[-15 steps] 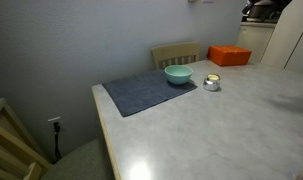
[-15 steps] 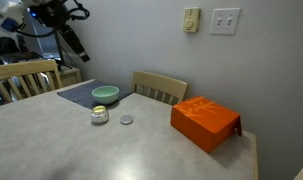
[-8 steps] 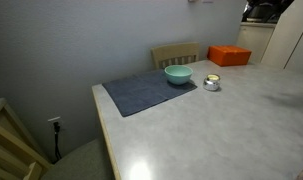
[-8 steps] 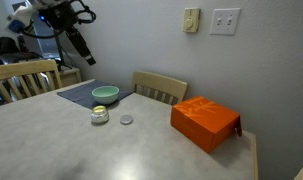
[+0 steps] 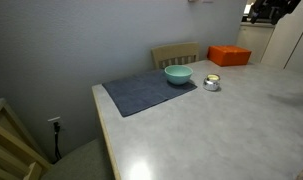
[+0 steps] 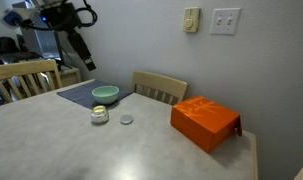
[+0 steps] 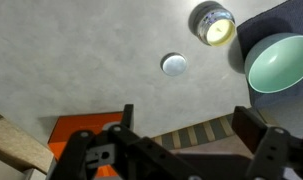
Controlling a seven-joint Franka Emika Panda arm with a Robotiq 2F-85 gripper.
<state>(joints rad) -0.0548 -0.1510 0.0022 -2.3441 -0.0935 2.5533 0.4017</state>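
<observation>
Looking down through the wrist view, I find my tool (image 7: 184, 125) spread wide and empty, high above the table (image 7: 81, 60); beneath lie a small round lid (image 7: 173, 65), a jar (image 7: 213, 24) and a teal bowl (image 7: 281, 62). In an exterior view the bowl (image 5: 178, 74) sits on a dark mat (image 5: 141, 95), the jar (image 5: 211, 82) just beside. In an exterior view the lid (image 6: 126, 119) lies near the jar (image 6: 99, 115), an orange box (image 6: 204, 122) well apart.
</observation>
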